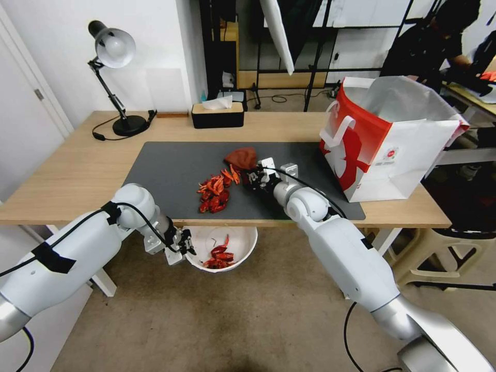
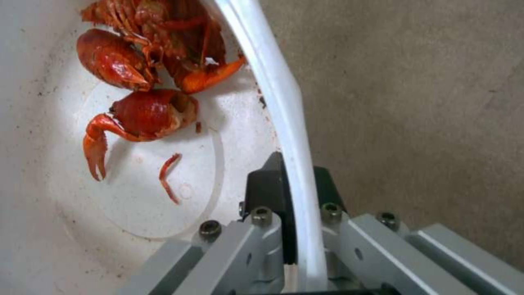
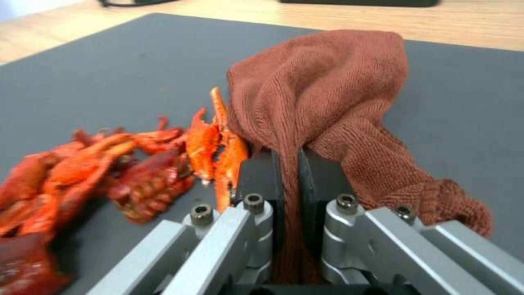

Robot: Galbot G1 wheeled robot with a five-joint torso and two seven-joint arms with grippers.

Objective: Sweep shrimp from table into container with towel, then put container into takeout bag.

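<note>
The container (image 1: 243,247), pinched by the left gripper (image 1: 184,248), holds perhaps four shrimp (image 1: 219,256).

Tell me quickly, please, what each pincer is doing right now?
Left pincer: closed on the bowl rim, below the table edge.
Right pincer: closed on the towel.

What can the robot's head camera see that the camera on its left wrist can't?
The head view alone takes in the table, the shrimp heaped on its grey mat, the towel pinched in the right gripper, the bag, a lamp and a tissue box. The left wrist view alone shows, close up, the left gripper clamping the bowl rim from both sides. Both show the white bowl held below the table edge, a few shrimp already inside, and the floor.
</note>
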